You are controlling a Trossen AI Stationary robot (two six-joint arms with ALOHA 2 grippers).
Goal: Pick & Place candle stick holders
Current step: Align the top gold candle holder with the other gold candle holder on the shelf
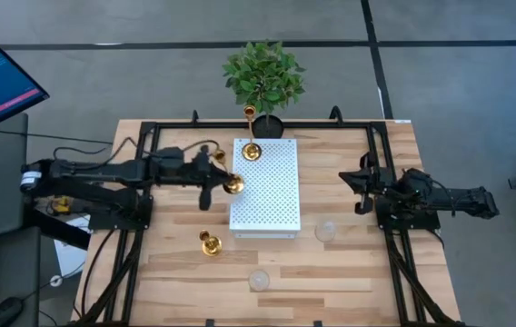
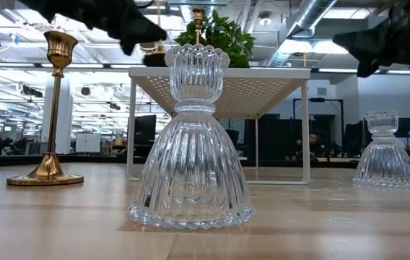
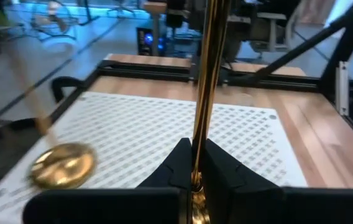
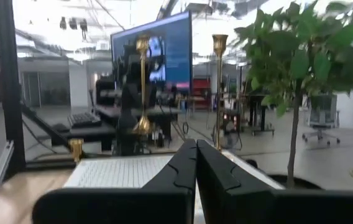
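The left wrist view shows the left hand (image 3: 193, 163) clamping a gold stem (image 3: 205, 87).

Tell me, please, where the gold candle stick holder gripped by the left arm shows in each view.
High view: the held gold holder is at the white perforated stand's left edge.
Low view: it is at the top, left of centre, by the left gripper.
Left wrist view: its stem rises between the left gripper fingers.
Right wrist view: it is left of centre, beyond the stand.
Shared landmark: the stand.

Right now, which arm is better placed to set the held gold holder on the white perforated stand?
The left. Its claw is shut on the gold holder's stem at the stand's edge. The right claw waits beside the stand, shut on nothing.
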